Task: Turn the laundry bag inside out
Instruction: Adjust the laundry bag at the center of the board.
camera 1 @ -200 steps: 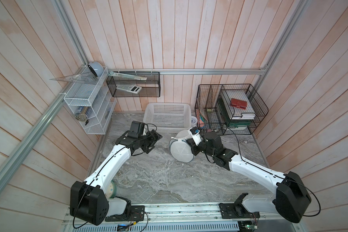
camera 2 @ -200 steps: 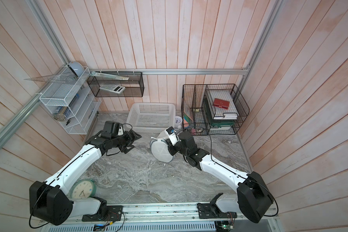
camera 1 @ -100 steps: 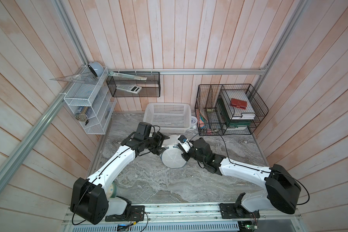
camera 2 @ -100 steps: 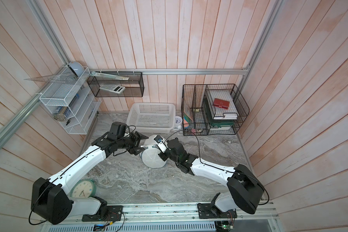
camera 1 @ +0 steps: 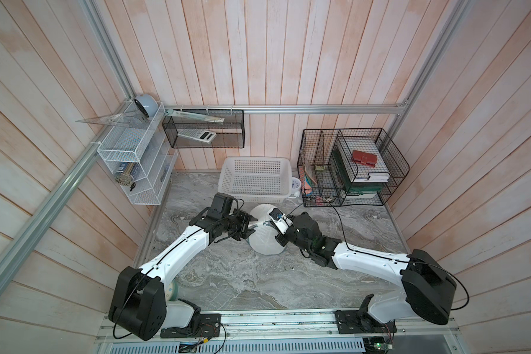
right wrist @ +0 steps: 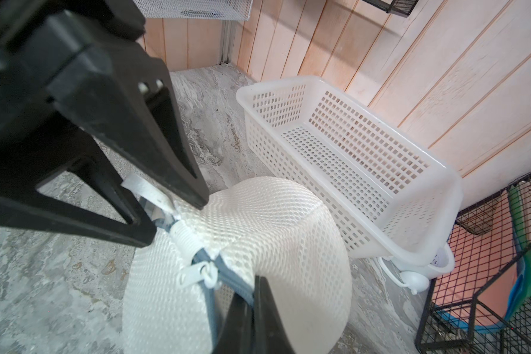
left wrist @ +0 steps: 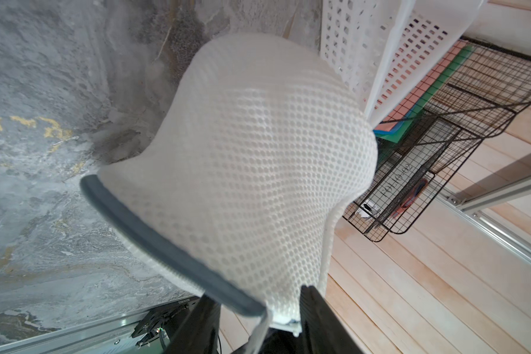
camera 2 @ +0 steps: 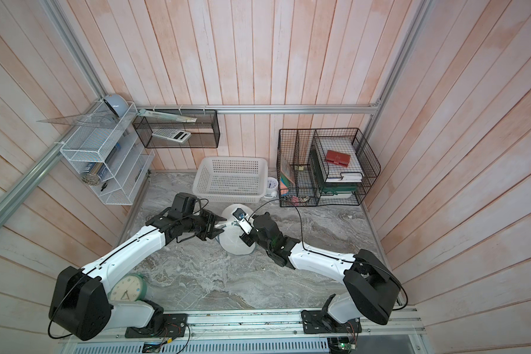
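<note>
The laundry bag is a white mesh pouch with grey-teal trim, held up off the marble floor in front of the white basket. My right gripper is shut on its grey rim beside the white zipper pull. My left gripper reaches in from the opposite side. Its fingers stand apart, with the bag's edge and a white tab between them. The bag bulges out ahead of the left wrist, its grey rim crossing one finger.
The basket stands just behind the bag. A black wire rack with papers fills the back right. A white wire shelf hangs on the left wall. A clock lies by the left arm's base.
My left gripper has moved right onto the bag's edge and its fingers have come closer together. My right arm has carried the bag a little to the left.
</note>
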Controlling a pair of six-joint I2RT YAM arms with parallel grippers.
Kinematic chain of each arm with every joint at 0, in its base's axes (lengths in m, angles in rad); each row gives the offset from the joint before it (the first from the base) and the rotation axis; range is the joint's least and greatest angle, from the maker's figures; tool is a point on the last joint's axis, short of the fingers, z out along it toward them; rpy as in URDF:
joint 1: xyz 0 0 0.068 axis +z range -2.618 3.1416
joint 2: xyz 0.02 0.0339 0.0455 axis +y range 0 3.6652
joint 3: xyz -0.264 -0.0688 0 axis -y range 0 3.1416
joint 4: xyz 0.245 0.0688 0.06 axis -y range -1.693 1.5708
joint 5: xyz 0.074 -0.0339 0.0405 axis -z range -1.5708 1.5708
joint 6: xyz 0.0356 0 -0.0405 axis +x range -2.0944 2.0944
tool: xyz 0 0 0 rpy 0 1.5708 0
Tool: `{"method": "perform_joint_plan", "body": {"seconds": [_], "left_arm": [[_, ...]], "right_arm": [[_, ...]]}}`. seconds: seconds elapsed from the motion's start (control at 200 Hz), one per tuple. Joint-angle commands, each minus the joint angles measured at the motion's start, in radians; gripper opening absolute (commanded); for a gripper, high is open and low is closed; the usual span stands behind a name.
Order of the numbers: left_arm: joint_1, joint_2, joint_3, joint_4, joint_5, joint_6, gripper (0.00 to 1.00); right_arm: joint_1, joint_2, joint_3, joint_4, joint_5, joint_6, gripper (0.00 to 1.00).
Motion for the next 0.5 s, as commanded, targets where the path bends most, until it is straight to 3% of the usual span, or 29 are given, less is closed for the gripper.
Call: {"method": "perform_joint_plan", "body": {"seconds": [0.0,0.08,0.155,0.26,0.425,0.495], "left_arm": [[-0.001,0.026,0.027,-0.022,-0.031,0.054,0.45],[0.0,0.033,0.032,-0.025,-0.034,0.074,0.23],[0.002,0.036,0.032,-0.023,-0.039,0.081,0.2],[0.004,0.04,0.038,-0.024,-0.049,0.083,0.0],[0.004,0.036,0.065,-0.048,-0.07,0.112,0.0],[0.004,0.036,0.072,-0.042,-0.07,0.115,0.0]], "right_arm": [[0.009,-0.027,-0.006,0.023,0.007,-0.003,0.0],[0.01,-0.032,-0.009,0.016,0.007,-0.001,0.0],[0.01,-0.038,-0.013,0.013,0.01,0.004,0.0],[0.011,-0.046,-0.021,0.01,0.013,0.012,0.0],[0.011,-0.058,-0.014,-0.04,0.059,0.082,0.0],[0.011,-0.072,0.004,-0.099,0.115,0.143,0.25]]}}
